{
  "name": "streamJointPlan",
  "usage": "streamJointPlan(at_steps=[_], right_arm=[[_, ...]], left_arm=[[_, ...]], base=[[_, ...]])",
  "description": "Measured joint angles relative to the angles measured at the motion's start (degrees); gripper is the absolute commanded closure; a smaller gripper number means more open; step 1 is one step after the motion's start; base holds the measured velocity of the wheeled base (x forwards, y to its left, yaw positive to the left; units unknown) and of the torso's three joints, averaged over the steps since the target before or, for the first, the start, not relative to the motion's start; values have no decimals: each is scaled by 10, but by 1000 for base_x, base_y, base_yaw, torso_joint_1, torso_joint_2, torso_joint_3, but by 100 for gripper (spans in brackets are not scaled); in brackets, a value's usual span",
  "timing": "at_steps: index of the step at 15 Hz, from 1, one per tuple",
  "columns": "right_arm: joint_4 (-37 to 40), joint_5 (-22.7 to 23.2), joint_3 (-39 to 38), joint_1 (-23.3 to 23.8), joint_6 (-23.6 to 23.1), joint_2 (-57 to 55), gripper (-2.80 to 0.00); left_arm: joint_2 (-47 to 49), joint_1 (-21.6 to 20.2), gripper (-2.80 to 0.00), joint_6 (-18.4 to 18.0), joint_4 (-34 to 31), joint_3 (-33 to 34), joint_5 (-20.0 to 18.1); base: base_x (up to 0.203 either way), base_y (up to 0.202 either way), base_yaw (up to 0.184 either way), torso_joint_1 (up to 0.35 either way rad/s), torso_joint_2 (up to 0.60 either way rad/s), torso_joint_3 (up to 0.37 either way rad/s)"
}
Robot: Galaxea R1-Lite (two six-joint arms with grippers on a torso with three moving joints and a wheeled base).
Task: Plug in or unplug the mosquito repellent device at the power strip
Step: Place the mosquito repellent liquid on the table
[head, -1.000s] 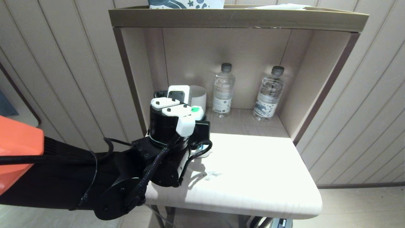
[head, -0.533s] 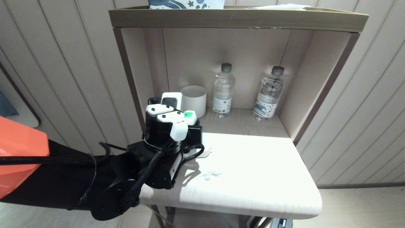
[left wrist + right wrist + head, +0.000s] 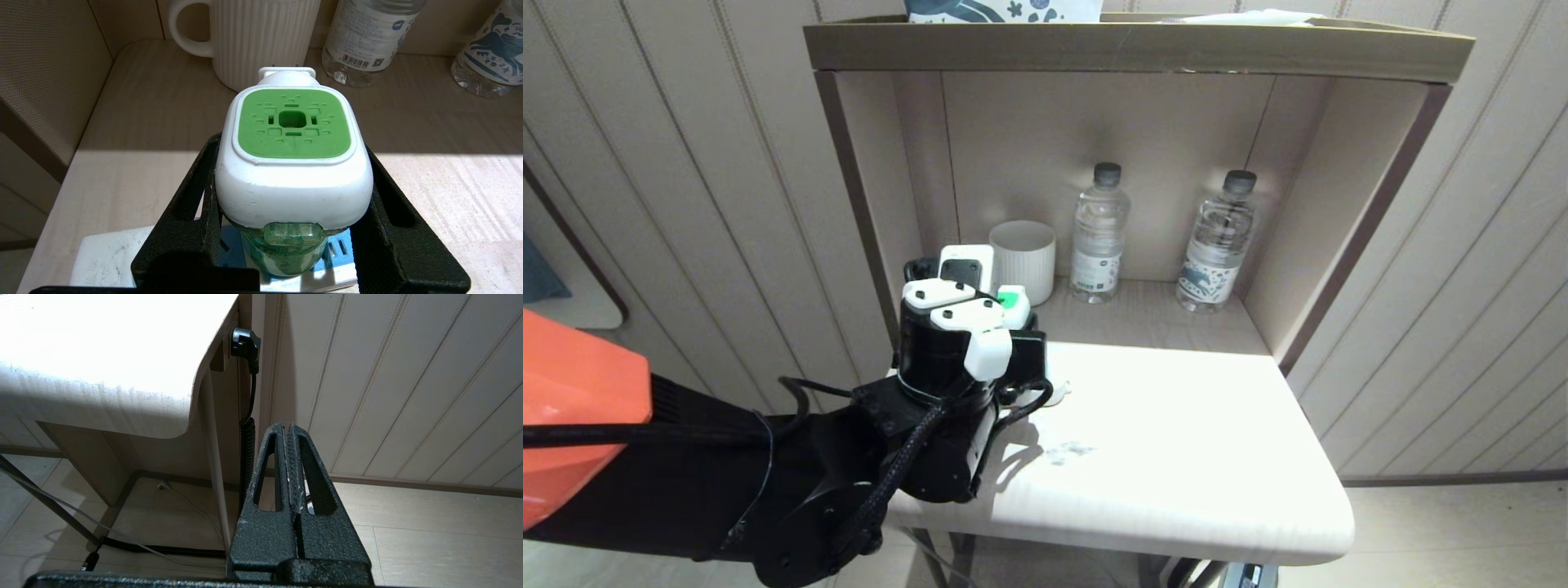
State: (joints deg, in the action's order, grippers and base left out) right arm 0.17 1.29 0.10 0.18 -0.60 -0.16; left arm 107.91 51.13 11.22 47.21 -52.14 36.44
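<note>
Left hand: positioned at the rear left corner of the surface, at the mouth of the open shelf unit. Its two black fingers stand about half apart, one pressed to each side of the mosquito repellent device, which they grip.

Mosquito repellent device: white housing with a green square vent face on top and a translucent green liquid bottle underneath. It is upright between the fingers. In the head view only a small green patch shows past the wrist housing.

Power strip: white body with light blue socket faces, lying flat on the surface directly below the device. The bottle bottom sits close over a blue socket face; whether the plug pins are seated in the strip or clear of it cannot be told, as the device body hides the joint.

Surroundings: a white ribbed mug stands just behind the device inside the shelf unit. Two clear water bottles stand upright farther along the shelf, apart from each other and from the device.

Right hand: parked low beside the surface edge, above the floor, fingers pressed fully together and empty. A black plug with coiled cable hangs by the wall near it.
</note>
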Motion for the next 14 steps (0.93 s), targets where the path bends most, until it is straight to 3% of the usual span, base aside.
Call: streamJointPlan(at_steps=[5, 10, 14], right_arm=[[0, 0, 0, 0, 0, 0, 0], [0, 0, 0, 0, 0, 0, 0], [0, 0, 0, 0, 0, 0, 0]], left_arm=[[-4, 5, 0, -6, 14, 5, 16], [-15, 7, 0, -58, 87, 20, 42], [-20, 12, 0, -58, 91, 47, 47]], base=[[0, 0, 0, 0, 0, 0], [0, 0, 0, 0, 0, 0], [0, 0, 0, 0, 0, 0]])
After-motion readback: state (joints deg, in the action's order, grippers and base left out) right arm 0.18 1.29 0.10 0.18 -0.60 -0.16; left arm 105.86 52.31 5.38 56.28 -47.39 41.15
